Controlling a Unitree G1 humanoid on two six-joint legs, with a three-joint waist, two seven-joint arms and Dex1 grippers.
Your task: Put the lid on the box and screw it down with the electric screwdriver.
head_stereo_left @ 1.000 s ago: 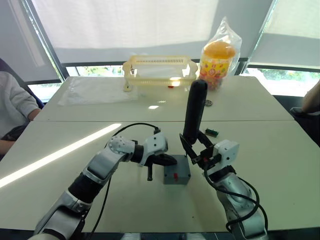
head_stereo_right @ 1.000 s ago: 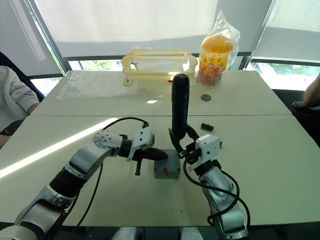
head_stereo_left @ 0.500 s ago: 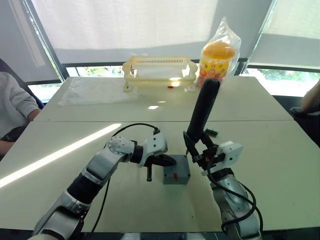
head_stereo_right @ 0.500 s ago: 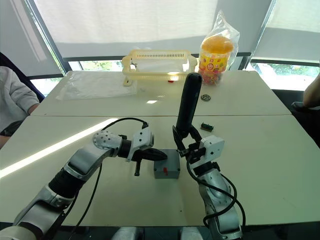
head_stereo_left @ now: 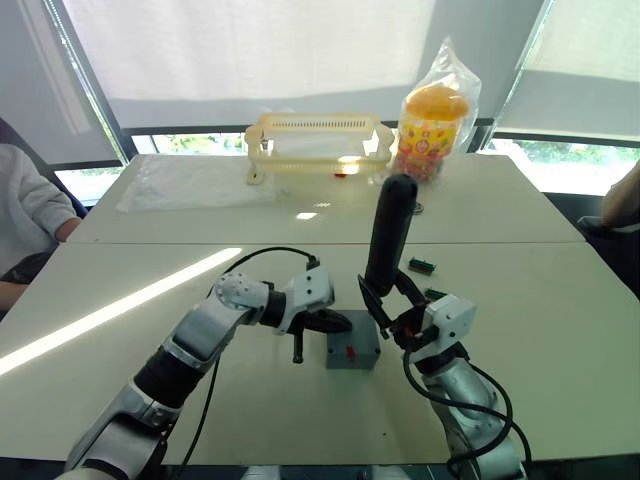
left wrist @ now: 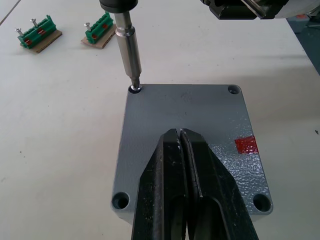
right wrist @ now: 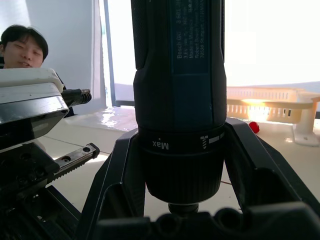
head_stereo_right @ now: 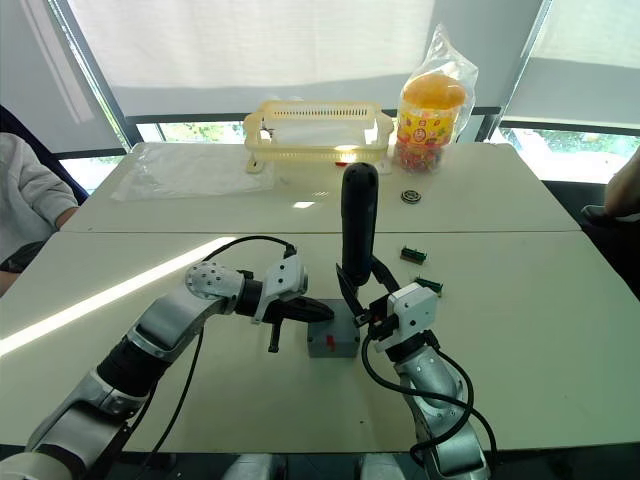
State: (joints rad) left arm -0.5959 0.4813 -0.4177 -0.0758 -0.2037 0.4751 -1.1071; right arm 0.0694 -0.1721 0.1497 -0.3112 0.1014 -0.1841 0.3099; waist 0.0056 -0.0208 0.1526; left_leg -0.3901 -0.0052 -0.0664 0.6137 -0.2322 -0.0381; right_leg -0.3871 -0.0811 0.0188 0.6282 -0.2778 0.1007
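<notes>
The right gripper (head_stereo_left: 392,300) clamps the long black cylindrical electric screwdriver (head_stereo_left: 389,232) upright at frame centre, bit down in a corner hole of the flat blue-grey plastic lid (left wrist: 200,130). The left gripper (left wrist: 181,150), fingers together, presses on the lid. Two green connector blocks (left wrist: 100,29) lie beyond.

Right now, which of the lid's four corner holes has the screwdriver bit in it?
The corner hole on the lid nearest the green connector blocks; the electric screwdriver bit stands in it, the others are unoccupied.
</notes>
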